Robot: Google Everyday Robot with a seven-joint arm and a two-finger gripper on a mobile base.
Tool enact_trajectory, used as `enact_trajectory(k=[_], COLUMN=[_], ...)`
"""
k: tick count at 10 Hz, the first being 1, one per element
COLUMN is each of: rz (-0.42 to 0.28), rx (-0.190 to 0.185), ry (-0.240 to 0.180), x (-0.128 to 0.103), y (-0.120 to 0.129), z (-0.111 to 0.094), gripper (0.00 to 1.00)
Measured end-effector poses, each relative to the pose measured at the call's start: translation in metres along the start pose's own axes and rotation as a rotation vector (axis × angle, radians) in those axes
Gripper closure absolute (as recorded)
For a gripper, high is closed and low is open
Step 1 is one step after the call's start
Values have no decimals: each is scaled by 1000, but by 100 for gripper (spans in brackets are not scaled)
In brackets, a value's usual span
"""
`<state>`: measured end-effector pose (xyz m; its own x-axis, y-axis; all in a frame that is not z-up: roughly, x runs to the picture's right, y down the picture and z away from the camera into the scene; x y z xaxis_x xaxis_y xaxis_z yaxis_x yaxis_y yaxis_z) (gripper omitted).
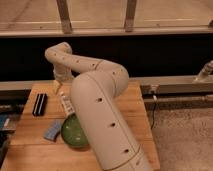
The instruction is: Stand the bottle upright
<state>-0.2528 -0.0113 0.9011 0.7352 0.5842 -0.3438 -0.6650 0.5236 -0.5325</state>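
Note:
The bottle point(66, 103) is small and whitish with a darker label. It lies on its side on the wooden table point(132, 107), just left of my arm's big white link. My gripper point(57, 86) hangs from the wrist at the table's back left, just above and slightly left of the bottle's far end. It does not hold the bottle. The arm hides the bottle's near end.
A dark oblong object point(39, 104) lies left of the bottle. A green bowl point(74, 133) and a blue packet point(52, 131) sit nearer the front, partly behind my arm. A dark wall and rail run behind the table. The floor lies to the right.

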Motion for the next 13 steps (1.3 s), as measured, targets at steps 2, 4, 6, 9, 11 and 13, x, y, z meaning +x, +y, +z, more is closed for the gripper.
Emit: enact_trajectory(k=[2,4,6,9,11,13], rz=[-8,-29,-54,-85,-88,-131], rx=[-10,-10,13,27,34,45], ry=[4,-13,-133,-250,-243,-205], x=[-5,-8,-7,-7,-8,-15], y=[4,10,16,29,27,36], z=[8,13,10,1,1,10], gripper=[20,20,20,20,20,20])
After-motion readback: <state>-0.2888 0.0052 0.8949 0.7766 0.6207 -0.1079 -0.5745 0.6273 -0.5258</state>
